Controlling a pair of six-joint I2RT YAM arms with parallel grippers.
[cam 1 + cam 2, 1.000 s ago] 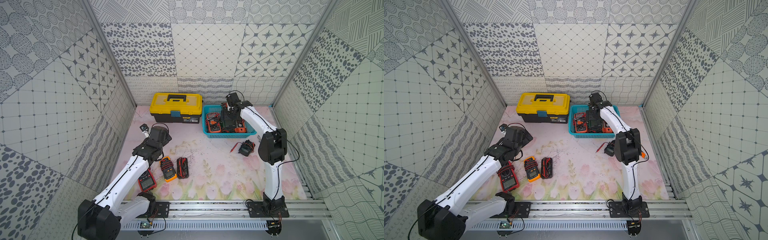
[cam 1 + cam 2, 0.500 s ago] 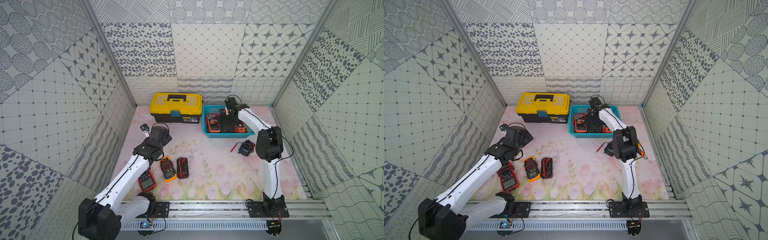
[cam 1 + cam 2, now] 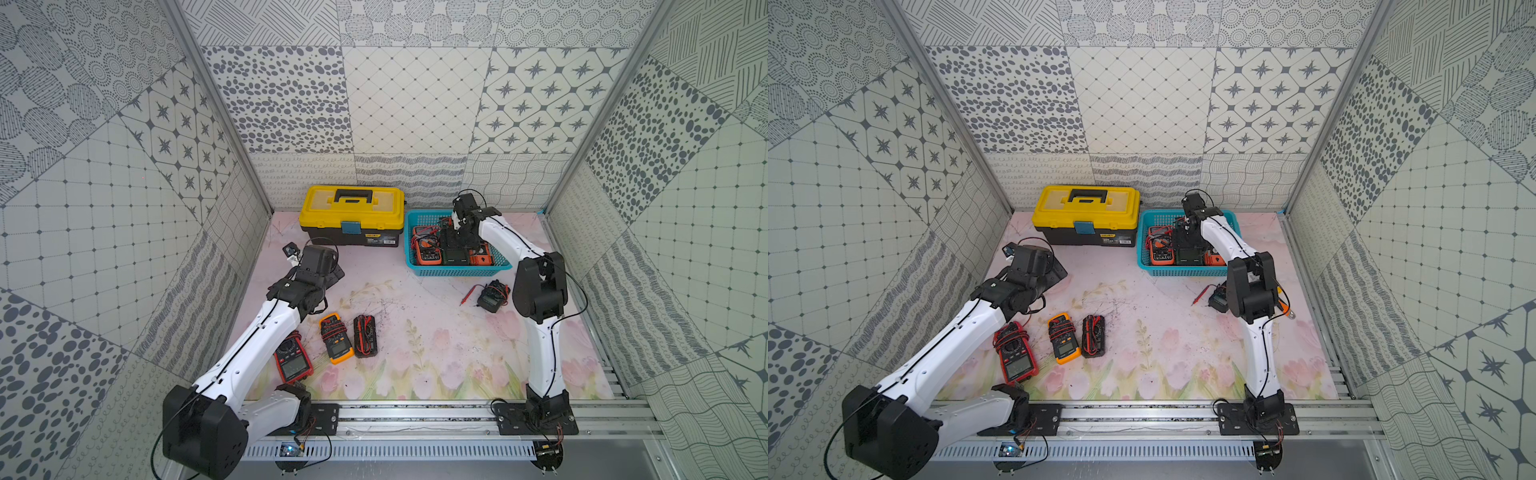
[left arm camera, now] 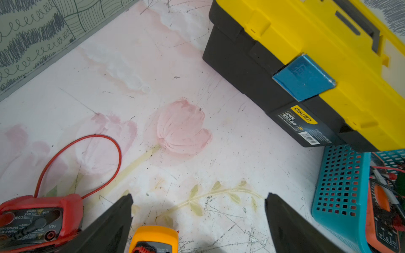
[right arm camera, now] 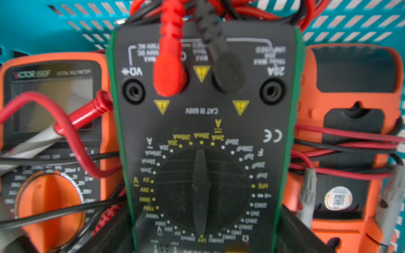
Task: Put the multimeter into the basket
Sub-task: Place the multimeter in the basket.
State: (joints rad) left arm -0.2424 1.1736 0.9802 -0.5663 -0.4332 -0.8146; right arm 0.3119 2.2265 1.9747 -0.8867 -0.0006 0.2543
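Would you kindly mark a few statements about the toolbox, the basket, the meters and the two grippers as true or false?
1. The toolbox is open. False: its lid is shut.
2. Three meters lie in the basket. True: an orange meter, a green-edged meter and a face-down orange meter.
3. The left gripper holds the yellow meter. False: it is open and empty; that meter lies on the mat.
4. The right gripper is over the toolbox. False: it is over the basket, jaws either side of the green-edged meter.
5. The toolbox stands beside the basket. True.
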